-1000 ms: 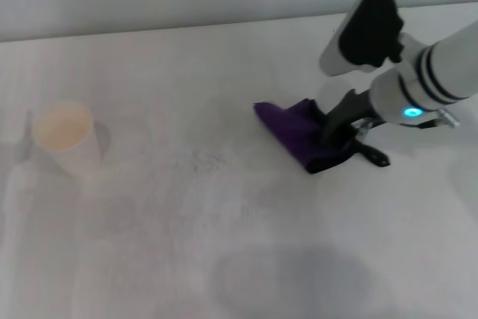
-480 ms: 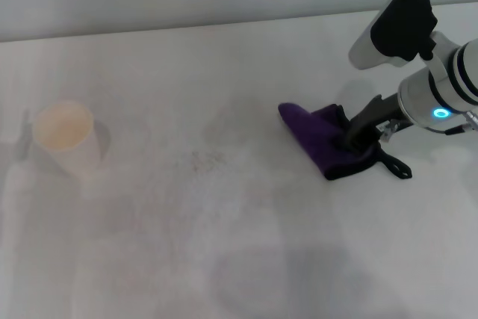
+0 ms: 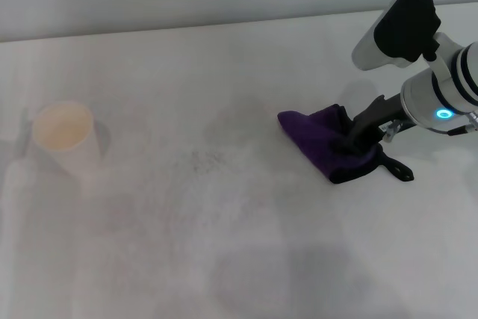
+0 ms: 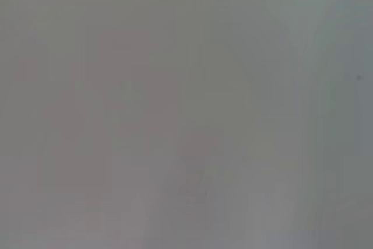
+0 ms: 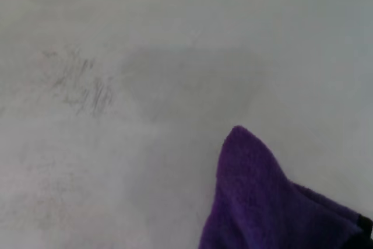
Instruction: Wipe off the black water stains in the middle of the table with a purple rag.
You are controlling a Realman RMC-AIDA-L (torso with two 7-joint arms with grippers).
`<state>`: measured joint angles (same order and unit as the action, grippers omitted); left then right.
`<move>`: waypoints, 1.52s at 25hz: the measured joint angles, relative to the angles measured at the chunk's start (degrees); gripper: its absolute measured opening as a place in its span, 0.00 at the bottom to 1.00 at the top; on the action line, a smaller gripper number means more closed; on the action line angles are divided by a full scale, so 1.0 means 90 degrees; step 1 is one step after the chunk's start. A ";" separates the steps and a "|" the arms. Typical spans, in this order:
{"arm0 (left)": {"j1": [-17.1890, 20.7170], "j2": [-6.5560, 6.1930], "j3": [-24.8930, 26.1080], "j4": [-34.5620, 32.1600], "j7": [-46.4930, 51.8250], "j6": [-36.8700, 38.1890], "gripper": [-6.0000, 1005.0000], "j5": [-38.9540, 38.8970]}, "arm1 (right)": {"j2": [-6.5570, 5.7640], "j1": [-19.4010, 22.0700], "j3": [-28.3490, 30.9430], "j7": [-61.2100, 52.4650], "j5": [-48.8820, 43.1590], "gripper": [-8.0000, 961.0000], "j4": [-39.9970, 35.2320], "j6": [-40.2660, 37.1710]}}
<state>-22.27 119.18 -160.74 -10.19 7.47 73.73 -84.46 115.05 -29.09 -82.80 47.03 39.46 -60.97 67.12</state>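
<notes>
The purple rag (image 3: 317,142) lies folded on the white table (image 3: 224,259), right of the middle, its black loop (image 3: 399,172) trailing to the right. My right gripper (image 3: 357,138) comes in from the right and is shut on the rag's right side, holding it down on the tabletop. The right wrist view shows the rag's pointed purple corner (image 5: 262,202) on the white surface. No black water stains show in any view; only a faint grey speckled smudge (image 3: 205,159) (image 5: 81,83) lies left of the rag. The left gripper is out of view.
A cream paper cup (image 3: 66,137) stands upright at the table's far left. The table's back edge meets a grey wall. The left wrist view shows only a featureless grey surface.
The right gripper has dragged the rag to the right, away from the speckled smudge, and is still moving.
</notes>
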 joint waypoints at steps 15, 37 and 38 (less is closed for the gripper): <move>0.0024 0.0000 0.0009 0.0018 0.0000 0.0001 0.86 0.0001 | 0.0004 0.1128 0.0009 0.0285 0.0888 0.72 -0.1437 -0.1394; 0.0015 0.0009 0.0008 0.0008 0.0000 -0.0002 0.86 0.0042 | -0.0032 0.1538 0.6813 0.8887 0.8263 0.91 0.4703 0.1229; 0.0000 0.0008 0.0008 0.0008 0.0000 -0.0009 0.86 0.0045 | -0.0028 0.1571 0.7000 0.9544 0.8255 0.91 0.4976 0.1198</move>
<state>-22.27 119.25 -160.66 -10.12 7.47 73.65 -84.06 114.80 -14.96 -19.80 132.93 113.76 -16.18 77.90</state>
